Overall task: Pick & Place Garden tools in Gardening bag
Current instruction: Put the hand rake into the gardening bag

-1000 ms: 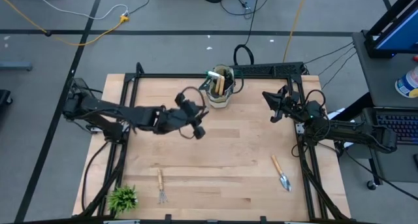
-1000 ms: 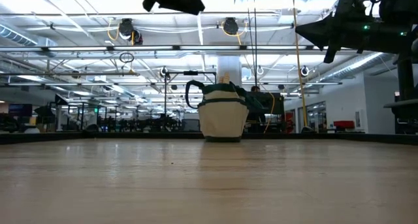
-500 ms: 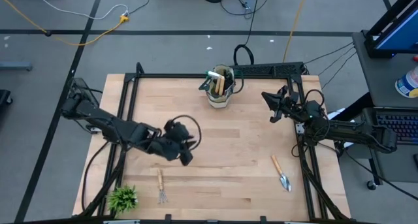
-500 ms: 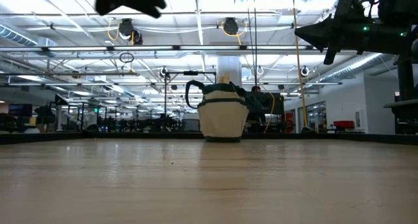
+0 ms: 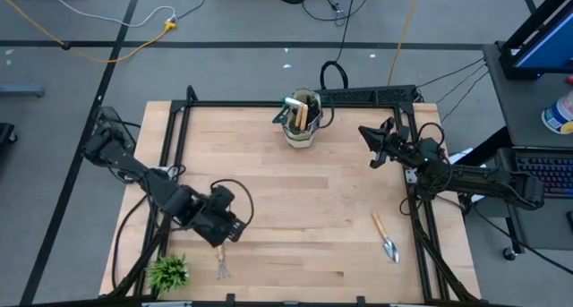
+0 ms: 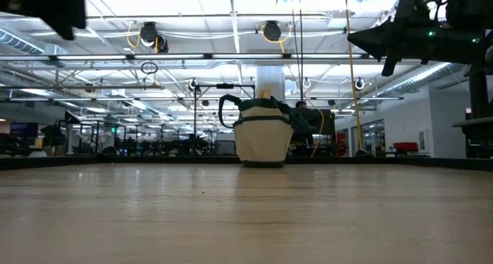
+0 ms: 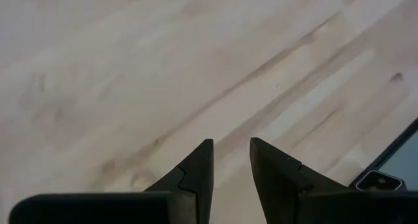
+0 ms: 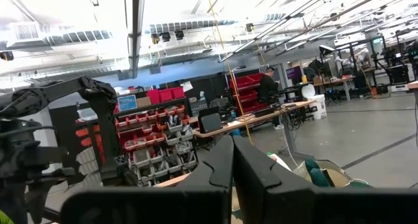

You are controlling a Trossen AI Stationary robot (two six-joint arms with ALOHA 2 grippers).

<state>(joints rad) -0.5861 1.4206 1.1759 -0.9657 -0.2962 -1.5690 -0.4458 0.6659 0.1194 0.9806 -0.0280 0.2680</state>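
Left claw (image 5: 235,236) now nearer rake (image 5: 220,258)

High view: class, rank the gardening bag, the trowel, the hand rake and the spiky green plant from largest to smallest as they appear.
1. gardening bag, with its handles
2. spiky green plant
3. trowel
4. hand rake, partly hidden by the left gripper, so its place is unsure; bag and plant look close too.

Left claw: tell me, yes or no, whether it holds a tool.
No. In the left wrist view the left claw is empty, with only bare table showing between its parted fingers.
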